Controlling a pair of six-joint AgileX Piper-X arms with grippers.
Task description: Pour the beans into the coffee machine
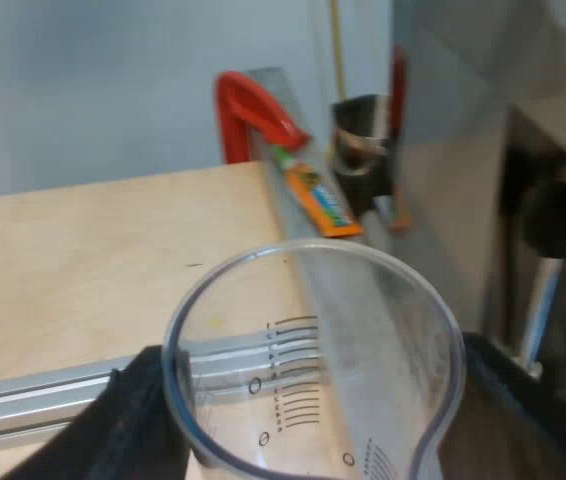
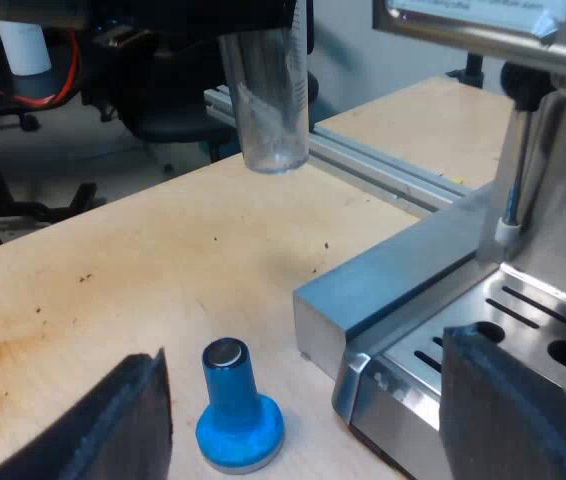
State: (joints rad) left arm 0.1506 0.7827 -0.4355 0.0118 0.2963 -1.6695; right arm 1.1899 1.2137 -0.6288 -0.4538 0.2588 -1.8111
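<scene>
My left gripper [image 1: 318,425] is clamped on the measuring glass [image 1: 313,330], one finger on each side of the wall under the rim, glass hanging beside the espresso machine [image 1: 463,170]. My right gripper [image 2: 303,400] gapes wide on nothing, above the blue tamper [image 2: 238,410] standing on the table [image 2: 113,290]. I judge the glass light, stiff, slick and breakable: hold mid-wall, firm, no squeeze. The left wrist view looks down inside, no beans visible; the right wrist view shows it from outside, lifted clear of the table.
</scene>
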